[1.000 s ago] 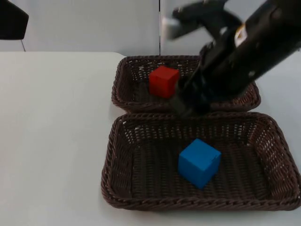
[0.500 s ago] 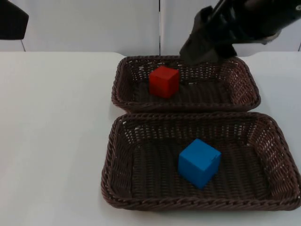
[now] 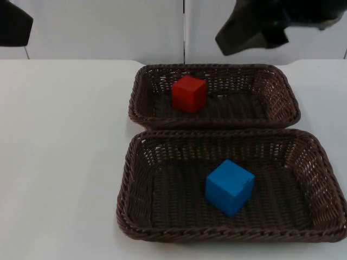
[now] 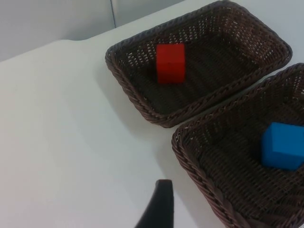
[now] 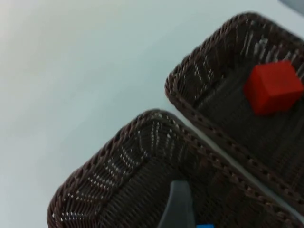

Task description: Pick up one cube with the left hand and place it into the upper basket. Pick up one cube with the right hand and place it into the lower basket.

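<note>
- Right arm (image 3: 271,21): matte black housing, blocky and angular, ending in a wedge-shaped lower edge.
- Left arm (image 3: 13,24): black body with a blunt, angular outline.
- Left fingertip (image 4: 158,209): black, narrow, tapering.
- Right fingertip (image 5: 178,206): dark grey, slim, rounded at its end.

White tabletop (image 3: 65,151) runs back to the grey partition wall (image 3: 103,27). I see two brown wicker baskets directly on it: upper basket (image 3: 282,86) behind, lower basket (image 3: 135,184) in front, rims nearly touching.
</note>
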Available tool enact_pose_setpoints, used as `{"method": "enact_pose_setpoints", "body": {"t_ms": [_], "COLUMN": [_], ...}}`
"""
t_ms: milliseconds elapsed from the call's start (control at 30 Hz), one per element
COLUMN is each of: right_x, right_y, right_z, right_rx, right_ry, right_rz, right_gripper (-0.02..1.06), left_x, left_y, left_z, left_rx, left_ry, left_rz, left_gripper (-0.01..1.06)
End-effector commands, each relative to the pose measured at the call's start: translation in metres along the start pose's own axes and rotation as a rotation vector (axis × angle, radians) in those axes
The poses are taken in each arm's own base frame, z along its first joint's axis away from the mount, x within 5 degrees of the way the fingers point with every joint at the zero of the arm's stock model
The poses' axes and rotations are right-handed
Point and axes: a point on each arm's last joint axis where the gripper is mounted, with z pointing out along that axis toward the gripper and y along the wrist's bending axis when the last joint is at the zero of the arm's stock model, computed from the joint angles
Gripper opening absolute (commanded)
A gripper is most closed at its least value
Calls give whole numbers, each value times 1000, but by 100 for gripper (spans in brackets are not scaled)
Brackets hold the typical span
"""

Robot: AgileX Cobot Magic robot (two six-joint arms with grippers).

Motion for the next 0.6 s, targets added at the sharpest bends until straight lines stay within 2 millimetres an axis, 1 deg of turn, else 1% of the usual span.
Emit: {"method": "enact_pose_setpoints", "body": {"t_ms": [0,267,300,333,367,400,500,533,567], "right_x": [-3,10,12,12,14,14,18,18,20], "right_y": [2,4,4,4,4,4,5,5,5], "right_z": [-13,-38,-46,-48,-55,-55,-68,-68,-72], "right_rx": [-2,-2,-1,-1,0,0,2,2,1], "right_ry": [-30,-65,-81,-87,-98,-98,-126,-126,-133], "right_rz": [-11,-6,-7,-7,-7,-7,-8,-8,-6], "right_gripper": [63,63,63,63,63,63,63,63,63], "left_x": [2,3,3,3,3,3,4,4,5], "left_y": [-1,-2,-3,-3,-4,-4,-6,-6,-7], "left_z": [-1,-4,-9,-11,-18,-18,-34,-34,-39], "left_rx": [7,11,10,9,6,6,3,3,3], "left_ry": [6,6,-12,-20,-53,-53,-106,-106,-120], "left_rz": [4,3,5,6,10,10,19,19,22], "left_gripper": [78,78,78,78,78,78,78,78,78]}}
